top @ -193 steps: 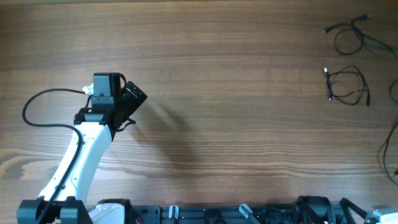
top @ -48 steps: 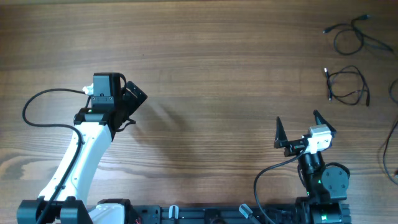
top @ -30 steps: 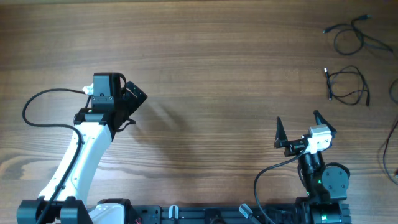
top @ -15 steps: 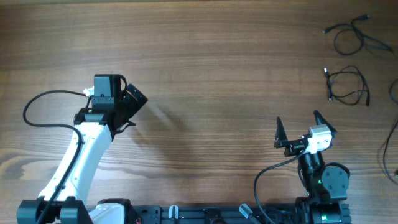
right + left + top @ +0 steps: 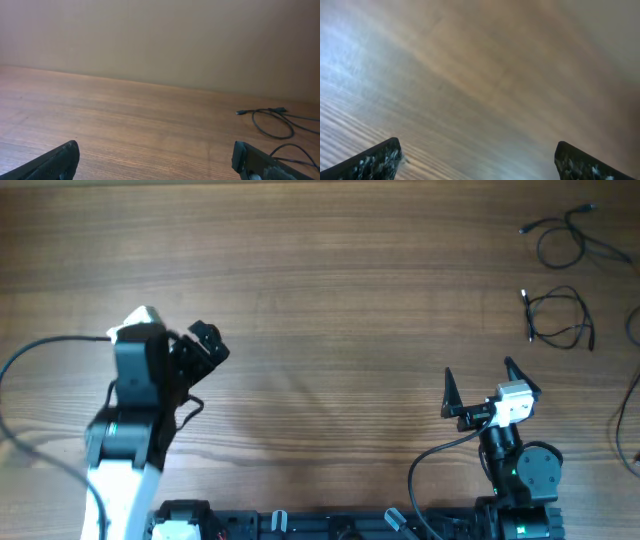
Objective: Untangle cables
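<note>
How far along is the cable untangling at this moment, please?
Done: two cables, the upper loop and the lower loop, lie apart at the far right of the table. In hand: nothing; both arms' jaws stand open and empty, away from them. Left: cannot tell if either loop hides a knot; too small.

Blur and cropped edges
Left arm (image 5: 125, 410) smeared overhead; its wrist view of the table (image 5: 480, 75) blurred. One cable (image 5: 616, 423) runs off the overhead's right edge.
</note>
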Available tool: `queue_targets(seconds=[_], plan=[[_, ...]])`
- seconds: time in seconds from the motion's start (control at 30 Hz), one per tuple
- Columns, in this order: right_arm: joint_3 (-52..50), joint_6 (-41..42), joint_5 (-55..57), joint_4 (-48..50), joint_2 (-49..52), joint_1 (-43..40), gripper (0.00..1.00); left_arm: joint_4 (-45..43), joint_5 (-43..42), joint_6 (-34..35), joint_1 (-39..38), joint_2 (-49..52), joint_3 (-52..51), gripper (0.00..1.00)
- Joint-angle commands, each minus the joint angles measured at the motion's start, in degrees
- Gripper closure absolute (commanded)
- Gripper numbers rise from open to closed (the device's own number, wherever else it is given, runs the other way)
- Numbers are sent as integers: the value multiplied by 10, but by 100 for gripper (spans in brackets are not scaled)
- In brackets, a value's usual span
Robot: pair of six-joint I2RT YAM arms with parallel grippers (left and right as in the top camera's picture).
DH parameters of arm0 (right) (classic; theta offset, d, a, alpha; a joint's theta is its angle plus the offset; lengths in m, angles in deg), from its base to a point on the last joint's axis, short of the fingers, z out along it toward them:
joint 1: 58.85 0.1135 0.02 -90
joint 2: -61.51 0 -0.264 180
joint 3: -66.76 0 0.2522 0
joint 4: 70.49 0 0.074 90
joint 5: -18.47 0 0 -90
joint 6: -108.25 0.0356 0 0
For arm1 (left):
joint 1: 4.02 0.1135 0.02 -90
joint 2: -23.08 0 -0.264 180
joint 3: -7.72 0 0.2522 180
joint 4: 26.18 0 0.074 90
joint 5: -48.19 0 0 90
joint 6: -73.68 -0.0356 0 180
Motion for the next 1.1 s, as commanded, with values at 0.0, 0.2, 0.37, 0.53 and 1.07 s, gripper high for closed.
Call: queue_targets(seconds=[0.0,0.2,0.37,0.53,1.07], plan=[[-2,-4,10,3,-8,-2,0,30,-10,-13,-4,-103,0,0],[-2,-4,10,3,-8,-2,0,136,-18,-13,-4,-268,1,0],[-2,-4,10,3,-8,-2,0,157,-26,-12,-4,-370,1,0],[-2,-3,10,3,-8,-2,1,223,-24,-11,-4,-387,1,0],[-2,-4,10,3,-8,-2,0,247,3,-59,0,-523,0,0]])
